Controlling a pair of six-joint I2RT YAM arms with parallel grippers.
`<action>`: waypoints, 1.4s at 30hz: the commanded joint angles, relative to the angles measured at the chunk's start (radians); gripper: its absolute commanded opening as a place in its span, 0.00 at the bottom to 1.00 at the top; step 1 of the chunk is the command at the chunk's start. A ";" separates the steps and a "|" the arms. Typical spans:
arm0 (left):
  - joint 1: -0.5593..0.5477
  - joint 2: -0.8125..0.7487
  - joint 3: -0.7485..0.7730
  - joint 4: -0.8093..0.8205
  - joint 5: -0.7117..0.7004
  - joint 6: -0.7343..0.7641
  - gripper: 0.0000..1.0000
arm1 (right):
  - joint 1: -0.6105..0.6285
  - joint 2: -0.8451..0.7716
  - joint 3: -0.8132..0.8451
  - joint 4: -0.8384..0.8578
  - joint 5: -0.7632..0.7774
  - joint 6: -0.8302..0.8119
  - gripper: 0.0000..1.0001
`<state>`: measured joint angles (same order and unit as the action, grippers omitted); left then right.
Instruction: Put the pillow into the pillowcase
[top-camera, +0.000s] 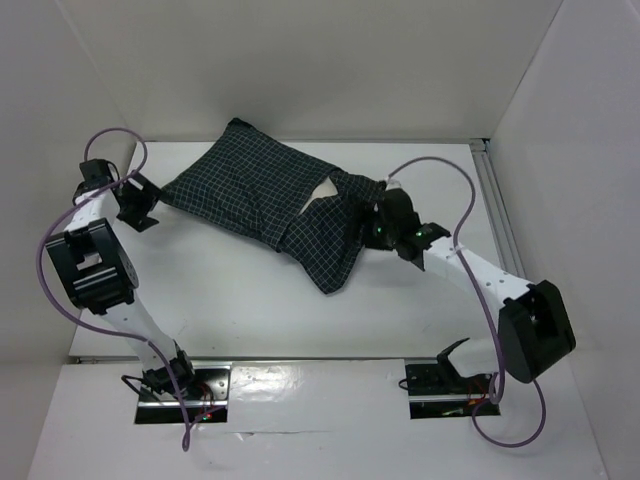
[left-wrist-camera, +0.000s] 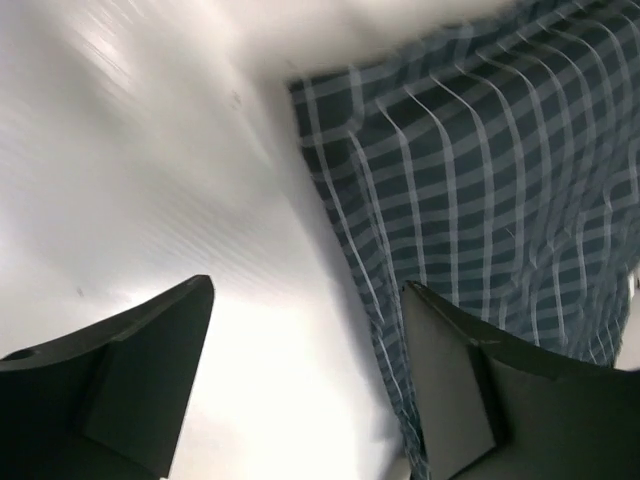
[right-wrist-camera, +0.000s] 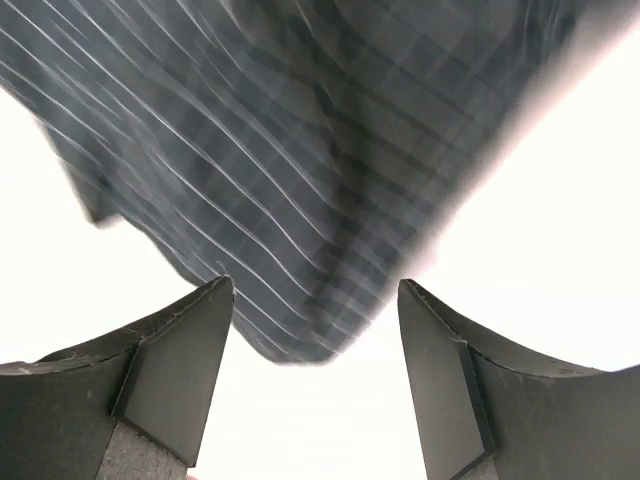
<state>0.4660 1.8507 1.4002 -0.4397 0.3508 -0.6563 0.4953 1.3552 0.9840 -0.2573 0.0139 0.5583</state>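
Right wrist, right hand (right-wrist-camera: 315, 290) spread — (facing pillowcase (right-wrist-camera: 300, 140))

The arms are made of white links (top-camera: 470, 262) and bulky black joint housings (top-camera: 90, 265). Purple cables (top-camera: 440, 159) are looped along each. Black wedge-shaped fingers (right-wrist-camera: 170, 380) are fitted, and dark base plates (top-camera: 215, 382) are seen underneath.
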 joint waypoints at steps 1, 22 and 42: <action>0.010 0.048 -0.012 0.104 0.013 -0.029 0.90 | 0.063 -0.022 -0.141 0.056 -0.048 0.061 0.74; 0.000 0.193 0.079 0.251 0.122 -0.049 0.00 | 0.376 0.309 -0.016 0.073 0.373 0.094 0.58; 0.042 -0.093 -0.368 0.392 0.160 -0.166 1.00 | 0.120 -0.001 -0.100 -0.065 0.407 0.040 0.00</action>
<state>0.5079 1.7451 1.0473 -0.1097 0.5014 -0.8070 0.6365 1.3766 0.8989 -0.2932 0.4210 0.6231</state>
